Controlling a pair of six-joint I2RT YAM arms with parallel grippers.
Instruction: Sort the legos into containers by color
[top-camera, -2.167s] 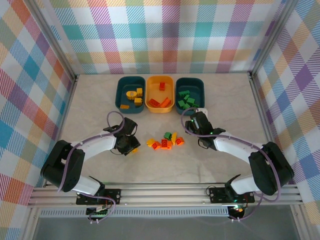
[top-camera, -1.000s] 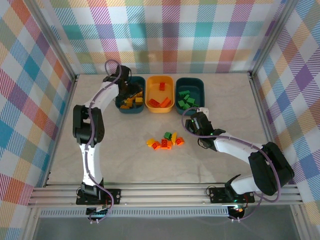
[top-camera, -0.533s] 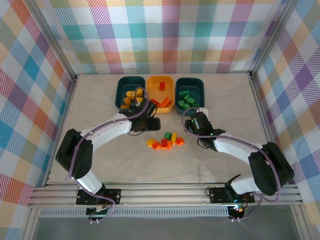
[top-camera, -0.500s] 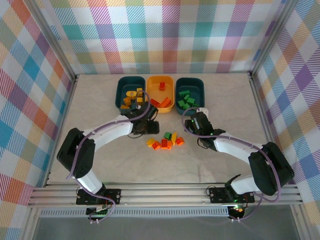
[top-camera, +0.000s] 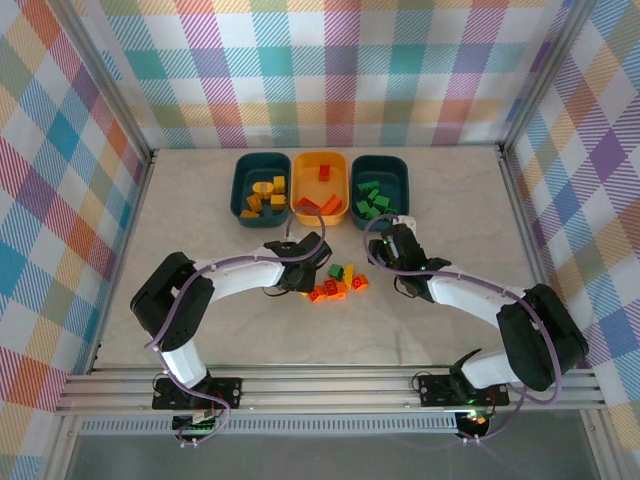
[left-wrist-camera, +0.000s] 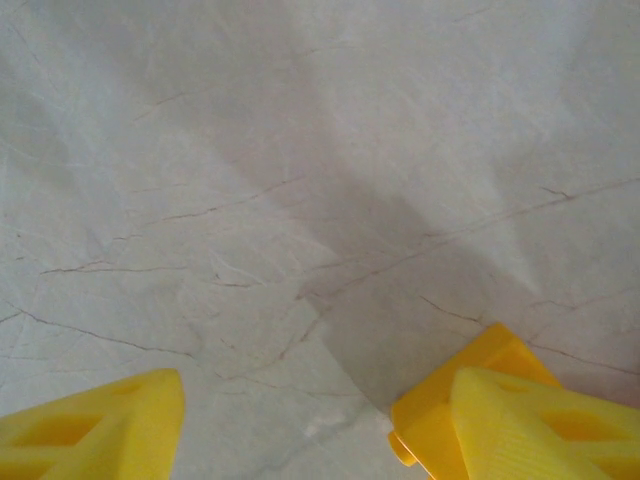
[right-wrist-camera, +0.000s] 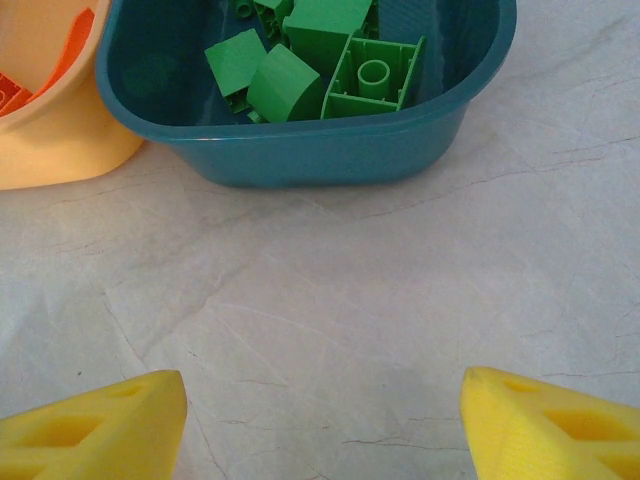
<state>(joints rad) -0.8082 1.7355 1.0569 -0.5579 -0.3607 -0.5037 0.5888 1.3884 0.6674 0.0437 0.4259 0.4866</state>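
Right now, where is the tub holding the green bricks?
In the top view, the right dark teal tub stands at the far right of the row, next to the yellow-orange tub and just beyond the right arm's fingers.

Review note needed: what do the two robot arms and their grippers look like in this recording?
The left arm and right arm share one build: white tubular links, bulky black joints and black base plates. A lavender cable loops along each. The left gripper and right gripper carry bright yellow, wedge-shaped plastic fingers with shallow recessed pockets.
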